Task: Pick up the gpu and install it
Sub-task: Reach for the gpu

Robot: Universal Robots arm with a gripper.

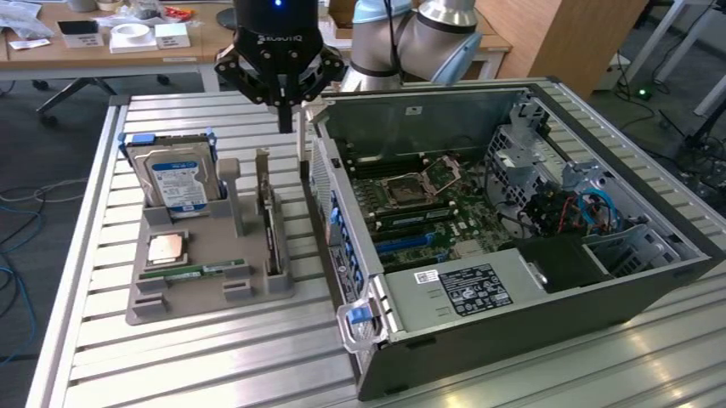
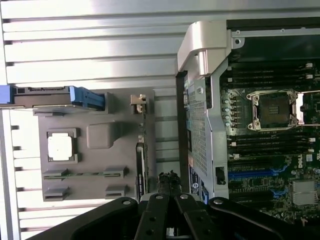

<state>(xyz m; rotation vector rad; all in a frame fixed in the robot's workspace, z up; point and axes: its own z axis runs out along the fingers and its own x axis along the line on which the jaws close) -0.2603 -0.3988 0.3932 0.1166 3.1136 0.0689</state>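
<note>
The gpu (image 1: 268,217) stands on its long edge in a slot of the grey holder tray (image 1: 187,293), on the exterior view's left of the open computer case (image 1: 499,221). In the wrist view the gpu (image 2: 141,167) appears as a thin dark strip with a silver bracket at one end. My gripper (image 1: 284,123) hangs high above the gap between the tray and the case, beside the gpu. Its fingers are shut together with nothing between them, and it touches nothing. The black fingertips (image 2: 169,181) sit between the gpu's edge and the case wall.
The tray also holds a hard drive (image 1: 173,174) with a blue-white label standing upright, a CPU chip (image 1: 167,247) and a narrow green RAM stick (image 1: 204,271). The motherboard (image 1: 426,204) lies exposed inside the case. A desk with clutter (image 1: 114,38) stands behind the slatted metal table.
</note>
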